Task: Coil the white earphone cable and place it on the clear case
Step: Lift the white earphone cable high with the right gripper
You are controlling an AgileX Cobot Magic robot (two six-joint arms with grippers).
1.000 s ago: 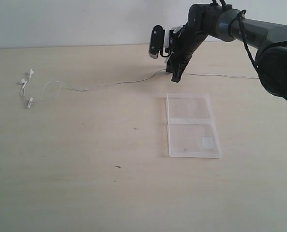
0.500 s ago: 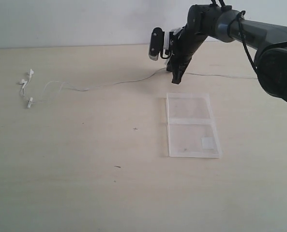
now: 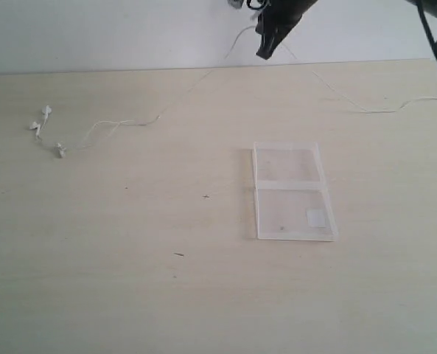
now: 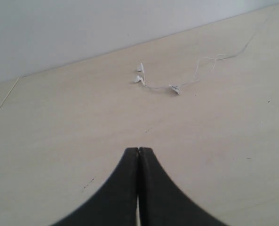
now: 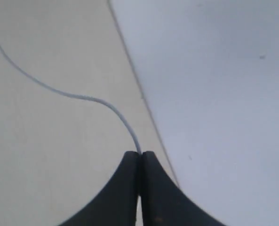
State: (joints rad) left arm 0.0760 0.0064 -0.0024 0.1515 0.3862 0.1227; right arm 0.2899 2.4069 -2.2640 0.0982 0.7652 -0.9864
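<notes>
Your right gripper (image 5: 139, 154) is clenched on the white earphone cable (image 5: 83, 97), pinching it high above the far edge of the table (image 3: 130, 295). From that pinch the wire drapes down both ways: left to the earbuds (image 3: 35, 126) lying on the wood, right toward the table's side. The clear case (image 3: 292, 192) lies flat and opened out, apart from the cable. Your left gripper (image 4: 138, 151) is clenched on nothing

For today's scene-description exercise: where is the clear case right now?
In the exterior view the clear case lies flat on the table, right of centre, below the right gripper and apart from the white earphone cable.
</notes>
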